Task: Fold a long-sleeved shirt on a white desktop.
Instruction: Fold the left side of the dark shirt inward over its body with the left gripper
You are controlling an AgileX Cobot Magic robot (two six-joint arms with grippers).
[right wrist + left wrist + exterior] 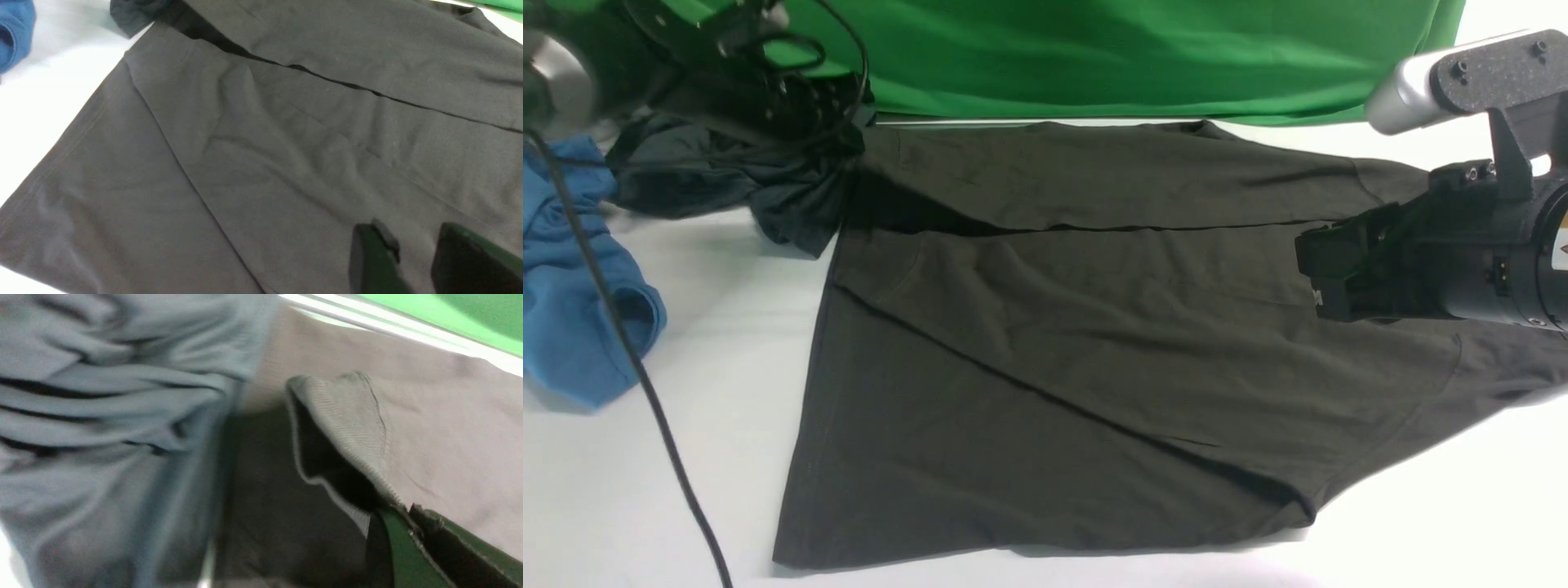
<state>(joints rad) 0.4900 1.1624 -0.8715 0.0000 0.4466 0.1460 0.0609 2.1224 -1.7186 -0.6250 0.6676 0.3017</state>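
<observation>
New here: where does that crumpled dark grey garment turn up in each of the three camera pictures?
Front view: slate-grey garment at upper left, against the long-sleeved shirt.
Left wrist view: slate-grey garment as big blurred folds beside the cuff.
Right wrist view: only a corner of the slate-grey garment, at the shirt's edge.
Shared landmark: the long-sleeved shirt, in all three.

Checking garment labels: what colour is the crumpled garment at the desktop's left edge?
The garment is plain blue; front view shows it best.
</observation>
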